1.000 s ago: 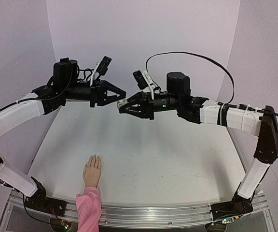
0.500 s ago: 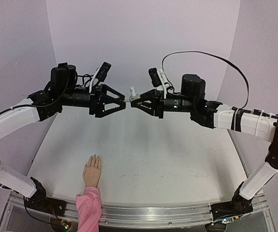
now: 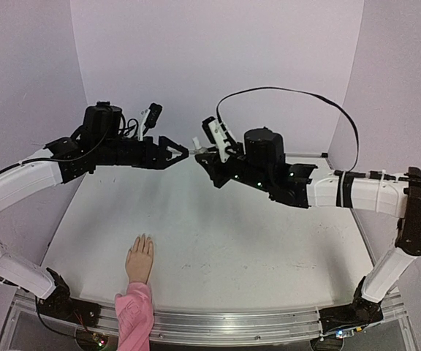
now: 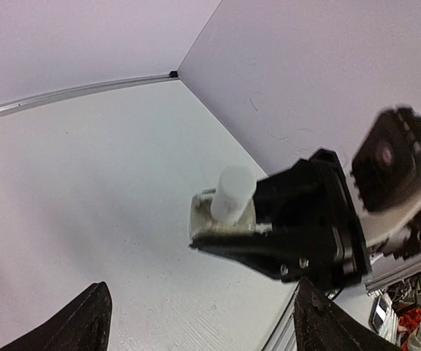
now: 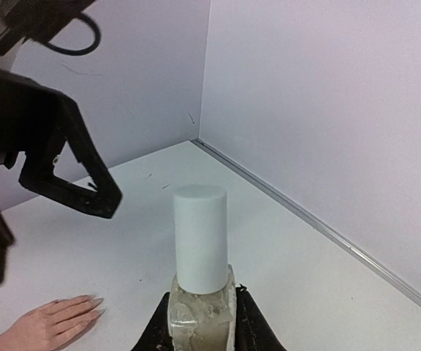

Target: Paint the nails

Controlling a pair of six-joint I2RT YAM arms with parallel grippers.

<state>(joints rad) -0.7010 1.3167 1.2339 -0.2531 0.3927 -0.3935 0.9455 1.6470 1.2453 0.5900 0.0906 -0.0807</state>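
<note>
A small bottle [image 5: 201,238] with a white cap and a clear glass base is pinched at its base by my right gripper [image 5: 202,325], which is shut on it. It hangs in mid-air over the far half of the table, cap pointing up. The left gripper's jaws are spread wide and hold nothing; the bottle [image 4: 231,196] floats a short way in front of them. The flesh-coloured mannequin hand [image 3: 139,259] in a pink sleeve [image 3: 134,314] lies flat near the front left edge. Its nails [image 5: 93,301] show faintly at the fingertips, far from both grippers.
Lilac walls [image 3: 218,51] close in the back and sides of the white table [image 3: 254,241]. A metal rail [image 3: 240,325] runs along the near edge by the arm bases. A black cable [image 3: 291,91] loops above the right arm.
My left gripper has gone from shut to wide open and rolled over. The right arm swung the bottle right, then back left, and it now sits lower with the bottle still gripped.
</note>
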